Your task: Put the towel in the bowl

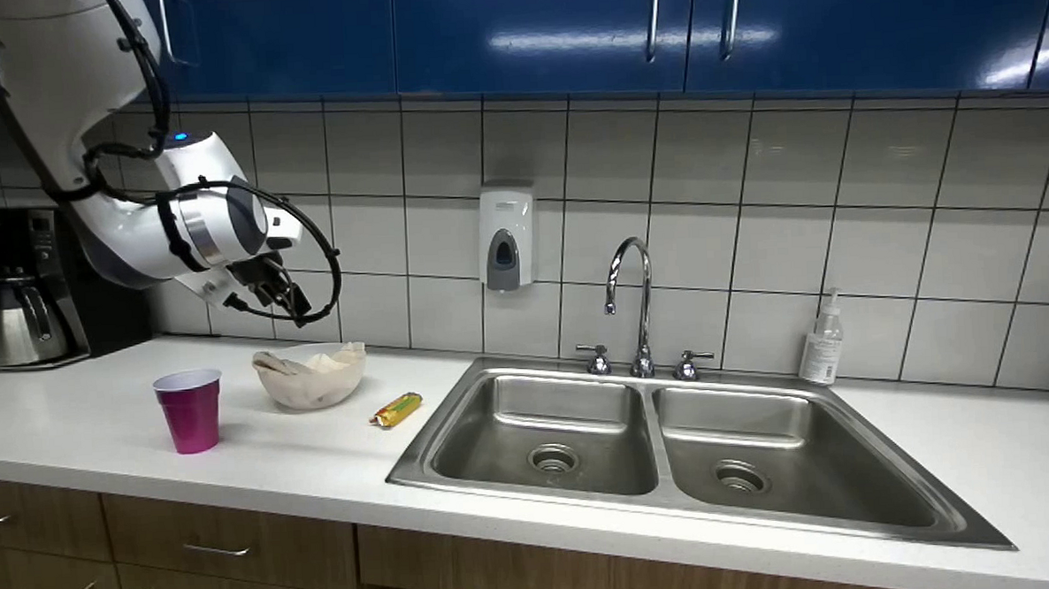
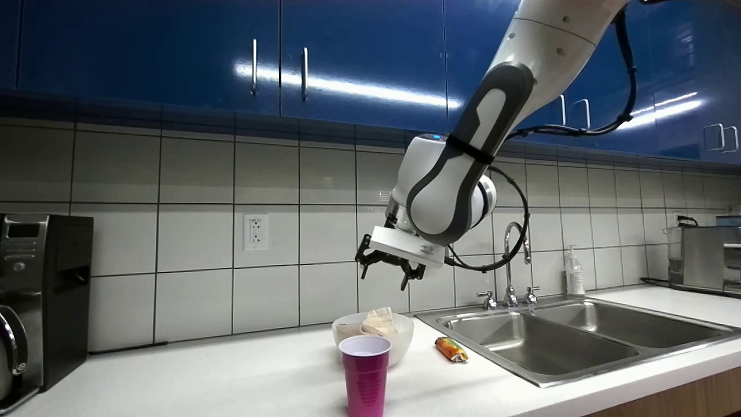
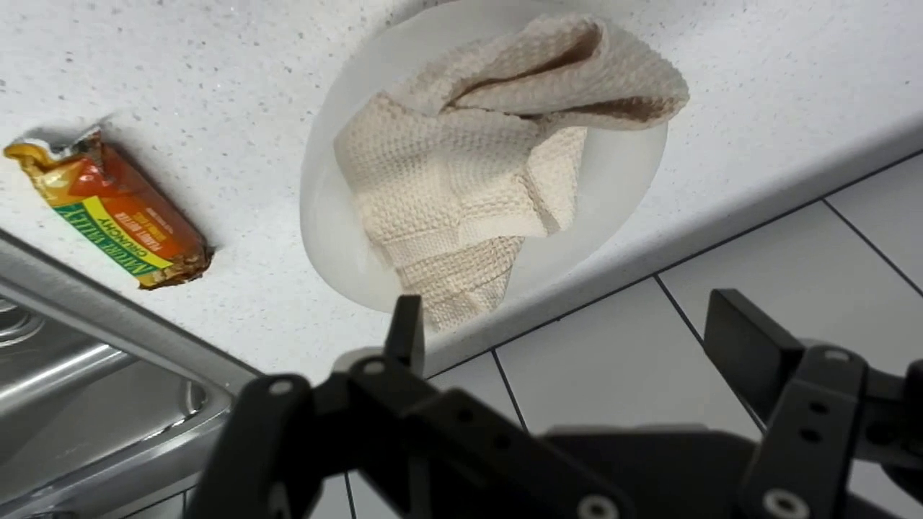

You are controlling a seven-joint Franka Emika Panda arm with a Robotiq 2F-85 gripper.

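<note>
The cream knitted towel [image 3: 461,173] lies bunched inside the translucent white bowl [image 3: 326,216] in the wrist view. One folded part reaches over one rim and a flap hangs over the opposite rim. The towel [image 2: 380,320] and bowl [image 2: 403,341] also show in an exterior view, partly behind the cup. The towel [image 1: 281,364] and bowl [image 1: 315,395] stand on the counter near the tiled wall in an exterior view. My gripper [image 2: 384,280] is open and empty, above the bowl and apart from it. Its fingers [image 3: 567,310] are spread wide in the wrist view.
A magenta cup [image 1: 191,413] stands beside the bowl, towards the counter's front. A granola bar wrapper [image 1: 397,410] lies between the bowl and the steel double sink [image 1: 459,421]. A coffee maker [image 1: 24,290] stands at the counter's end. Blue cabinets [image 1: 540,33] hang above.
</note>
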